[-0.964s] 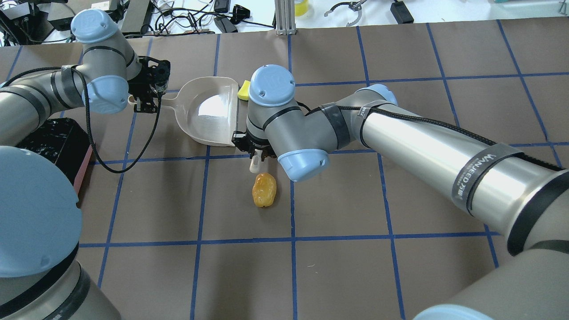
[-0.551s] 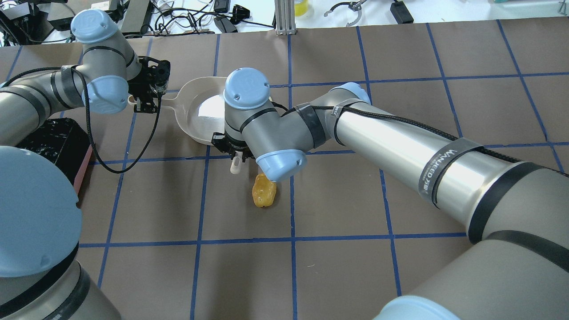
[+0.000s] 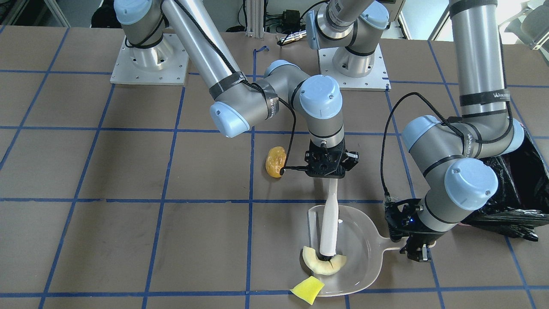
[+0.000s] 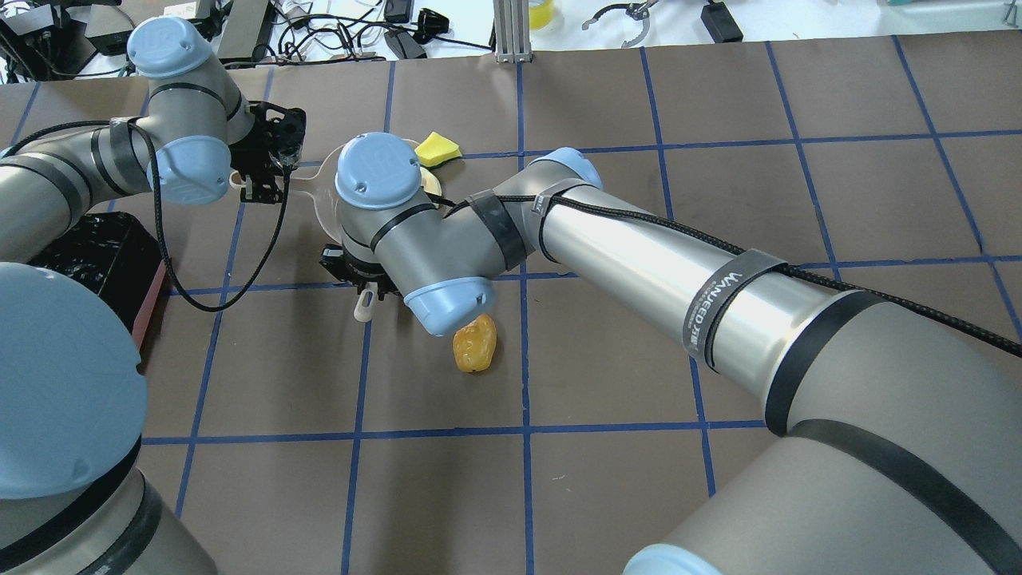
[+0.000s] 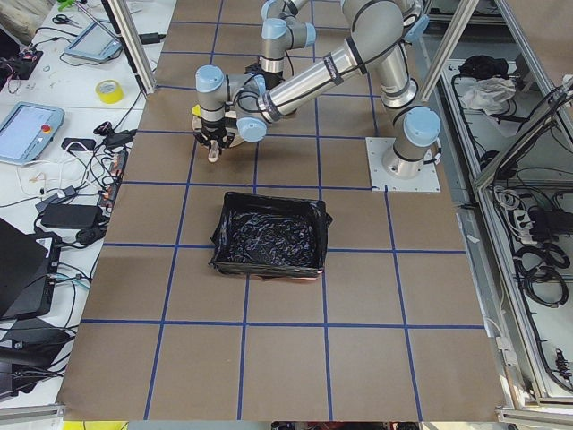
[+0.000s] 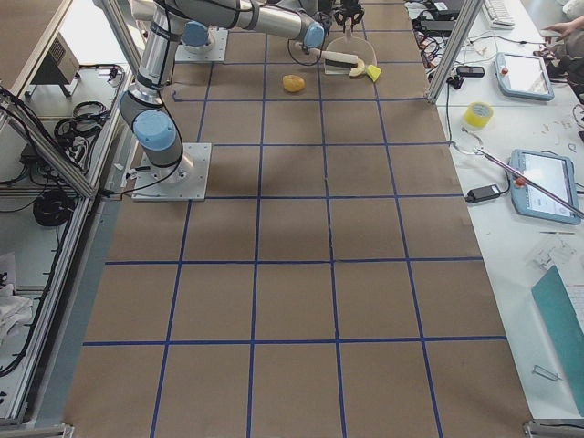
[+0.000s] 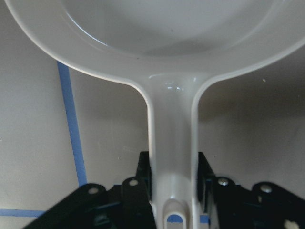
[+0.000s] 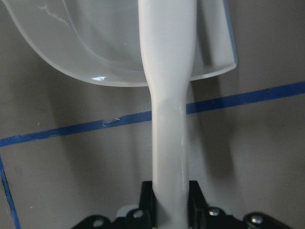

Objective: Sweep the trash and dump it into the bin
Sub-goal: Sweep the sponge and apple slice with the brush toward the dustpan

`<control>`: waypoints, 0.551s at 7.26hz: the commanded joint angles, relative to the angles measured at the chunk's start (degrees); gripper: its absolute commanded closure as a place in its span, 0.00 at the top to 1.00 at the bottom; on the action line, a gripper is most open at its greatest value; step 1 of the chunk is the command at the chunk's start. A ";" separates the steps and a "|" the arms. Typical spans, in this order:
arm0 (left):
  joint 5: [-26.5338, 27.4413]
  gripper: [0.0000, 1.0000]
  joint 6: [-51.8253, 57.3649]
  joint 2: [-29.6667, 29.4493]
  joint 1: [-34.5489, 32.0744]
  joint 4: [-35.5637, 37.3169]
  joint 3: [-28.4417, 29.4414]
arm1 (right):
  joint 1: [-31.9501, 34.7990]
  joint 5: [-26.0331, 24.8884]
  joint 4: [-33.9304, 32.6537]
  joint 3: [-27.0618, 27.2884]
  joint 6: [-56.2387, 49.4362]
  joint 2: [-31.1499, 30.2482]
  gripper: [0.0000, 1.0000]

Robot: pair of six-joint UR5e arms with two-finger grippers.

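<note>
My left gripper (image 3: 412, 245) is shut on the handle (image 7: 171, 138) of a pale grey dustpan (image 3: 372, 266) lying flat on the table. My right gripper (image 3: 326, 166) is shut on a white brush handle (image 3: 330, 219). The brush's tip rests on the cream crescent (image 3: 309, 259) at the pan's open edge. The yellow wedge (image 3: 307, 289) lies just outside that edge. The amber lump (image 4: 474, 343) sits apart on the table, near my right wrist. The black-lined bin (image 3: 521, 184) stands beside my left arm.
My right forearm (image 4: 679, 271) stretches across the middle of the table and hides most of the dustpan in the overhead view. Blue tape lines grid the brown tabletop. Cables and tools lie beyond the far edge (image 4: 383, 32).
My right gripper has moved left with the brush, from the dustpan's mouth over the pan. The yellow wedge now shows clear of the arm. The left arm and amber lump have not moved.
</note>
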 commanded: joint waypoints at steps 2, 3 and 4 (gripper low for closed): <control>0.00 0.32 0.00 0.00 0.00 0.00 -0.05 | 0.75 0.25 2.78 -2.24 1.68 -1.22 0.00; 0.00 0.32 0.00 0.00 0.00 0.00 0.04 | -0.48 -0.80 8.63 -2.15 -4.60 -4.01 0.00; 0.00 0.32 0.00 0.17 0.00 0.00 -0.05 | -2.75 -3.07 12.78 -1.46 -10.32 -6.13 0.00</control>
